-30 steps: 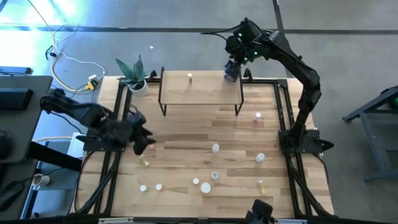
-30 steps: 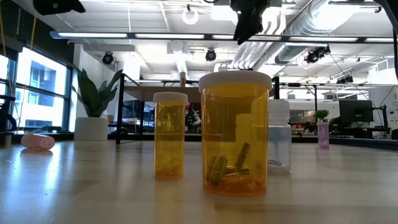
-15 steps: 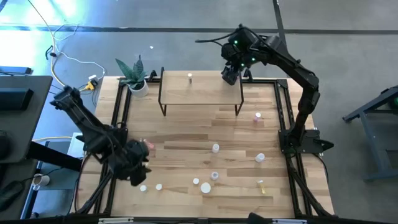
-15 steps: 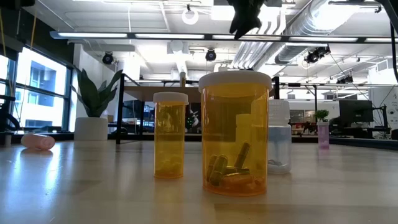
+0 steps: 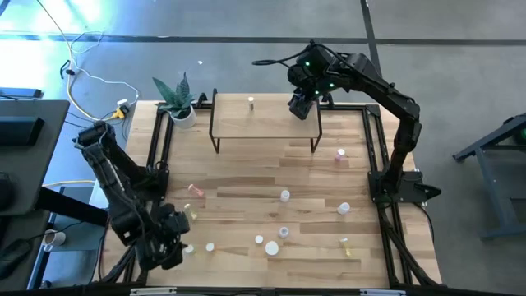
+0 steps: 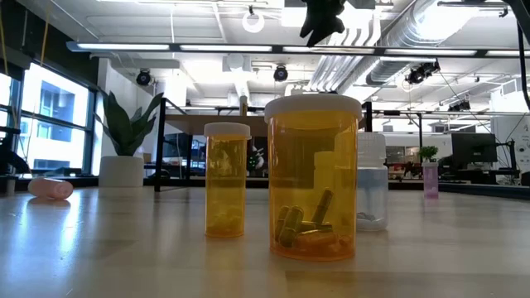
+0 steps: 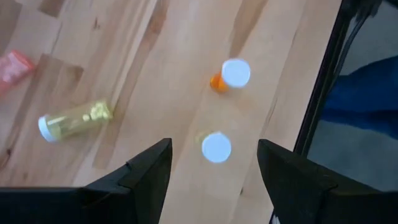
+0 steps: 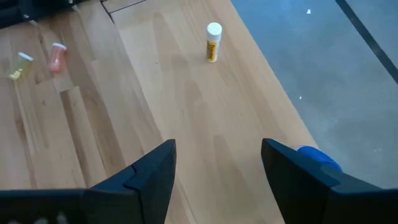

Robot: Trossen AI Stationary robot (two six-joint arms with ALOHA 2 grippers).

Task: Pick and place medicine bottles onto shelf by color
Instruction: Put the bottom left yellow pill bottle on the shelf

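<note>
My left gripper (image 5: 174,248) hangs open low over the table's near left part, its fingers on either side of a white-capped bottle (image 7: 216,148) that stands below them, untouched. Beyond it stands an orange bottle (image 7: 233,74); a yellow one (image 7: 74,120) and a pink one (image 5: 196,191) lie on their sides. My right gripper (image 5: 297,107) is open above the right end of the shelf (image 5: 263,123). On the shelf stand a yellow bottle (image 8: 213,42) and, at the far right corner, a blue bottle (image 8: 318,155), half hidden by a finger.
More small bottles (image 5: 284,196) (image 5: 343,209) (image 5: 271,247) stand scattered over the table's near half, and a pink one (image 5: 340,154) stands right of the shelf. A potted plant (image 5: 177,103) is at the far left corner. Dark rails (image 5: 152,164) run along the table's sides.
My left gripper has swung from the table's left middle toward the near edge, sinking and rolling as it went, and now hangs over the bottles at the near left; the pink bottle it stood over shows again. My right gripper has drifted a little toward the near edge, still over the right end of the shelf.
</note>
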